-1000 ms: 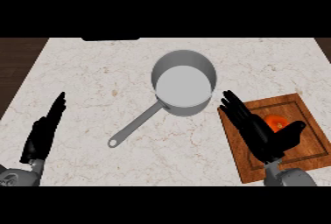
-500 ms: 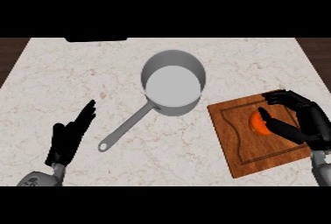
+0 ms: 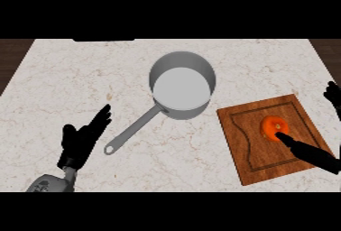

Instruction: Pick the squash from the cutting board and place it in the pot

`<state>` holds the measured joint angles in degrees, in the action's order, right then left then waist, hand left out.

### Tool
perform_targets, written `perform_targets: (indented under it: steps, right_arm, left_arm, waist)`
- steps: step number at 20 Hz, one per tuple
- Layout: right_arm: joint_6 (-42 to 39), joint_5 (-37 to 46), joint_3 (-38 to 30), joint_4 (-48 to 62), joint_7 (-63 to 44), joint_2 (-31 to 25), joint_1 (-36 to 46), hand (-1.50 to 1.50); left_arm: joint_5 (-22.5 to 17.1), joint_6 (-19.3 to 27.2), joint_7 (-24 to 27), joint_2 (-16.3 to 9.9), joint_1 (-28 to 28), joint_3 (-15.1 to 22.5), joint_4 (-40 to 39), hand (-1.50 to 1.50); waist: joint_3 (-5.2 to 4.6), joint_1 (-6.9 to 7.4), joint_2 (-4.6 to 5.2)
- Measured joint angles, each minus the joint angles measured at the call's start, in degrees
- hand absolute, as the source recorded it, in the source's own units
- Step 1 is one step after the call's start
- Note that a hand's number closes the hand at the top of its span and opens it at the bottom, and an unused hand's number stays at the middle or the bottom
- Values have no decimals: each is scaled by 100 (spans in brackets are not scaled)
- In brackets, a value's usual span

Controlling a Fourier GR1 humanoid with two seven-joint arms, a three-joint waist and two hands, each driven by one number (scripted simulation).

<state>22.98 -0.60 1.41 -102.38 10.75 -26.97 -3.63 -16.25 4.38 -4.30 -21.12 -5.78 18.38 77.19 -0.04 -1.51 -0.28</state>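
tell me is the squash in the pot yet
No: the orange squash lies on the cutting board, and the pot shows only its bare grey bottom.

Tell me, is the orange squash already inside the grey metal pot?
No, the orange squash lies on the wooden cutting board, apart from the grey metal pot.

counter top (image 3: 80,85): pale marble look, beige veining, fills nearly the whole view. dark wood-toned strip (image 3: 13,58) runs past its left edge at upper left, and another one (image 3: 329,49) past the right edge at upper right. dark flat object (image 3: 103,40) sits at the far edge of the counter, upper left of centre, cut off by the top of the view so can't tell what it is.
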Motion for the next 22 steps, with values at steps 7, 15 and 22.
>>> perform_targets:
  steps: [7,15,22]
  right_arm:
    - [-472,21,26,-780,-2398,-712,20,-150]
    - [-1178,-394,178,-196,-3742,-755,633,-150]
    - [-2193,-373,471,963,-3548,-802,814,-150]
  left_arm:
    - [39,-162,-35,14,33,-23,62,0]
    - [168,-242,-100,199,-87,-54,3,0]
    - [297,-296,-145,295,-137,-164,-72,0]
  waist:
    - [-7,109,15]
    - [2,195,41]
    - [5,192,40]
